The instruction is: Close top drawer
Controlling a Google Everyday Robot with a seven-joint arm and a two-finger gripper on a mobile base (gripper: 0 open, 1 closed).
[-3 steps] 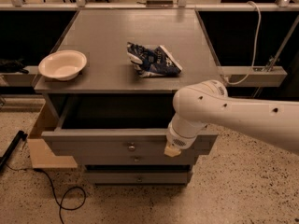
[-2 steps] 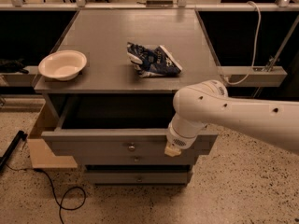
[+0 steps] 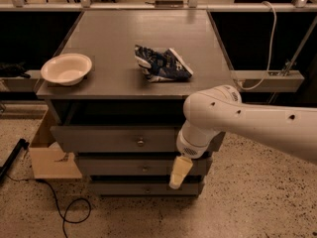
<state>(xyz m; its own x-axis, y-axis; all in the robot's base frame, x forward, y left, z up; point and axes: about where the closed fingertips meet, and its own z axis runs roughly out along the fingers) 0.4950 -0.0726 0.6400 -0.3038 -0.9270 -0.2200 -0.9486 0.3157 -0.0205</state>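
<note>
The top drawer [image 3: 109, 139] is the uppermost of three grey drawers in the cabinet [image 3: 148, 33], with a small round knob [image 3: 140, 142] at its centre. It stands out a short way from the cabinet, with a dark gap above its front. My gripper [image 3: 179, 172] hangs down from the white arm [image 3: 233, 120] at the drawer's right end, in front of the second drawer [image 3: 124, 166]. The arm's wrist covers the right end of the top drawer's front.
A white bowl [image 3: 66, 68] and a crumpled blue bag [image 3: 161, 63] lie on the cabinet top. A cardboard box [image 3: 49, 155] stands on the floor left of the cabinet, with a black cable [image 3: 64, 214] near it. A grey shelf [image 3: 267, 76] and a white cable [image 3: 270, 38] are at the right.
The top drawer has slid back a good way into the cabinet. My arm and gripper have stayed in place.
</note>
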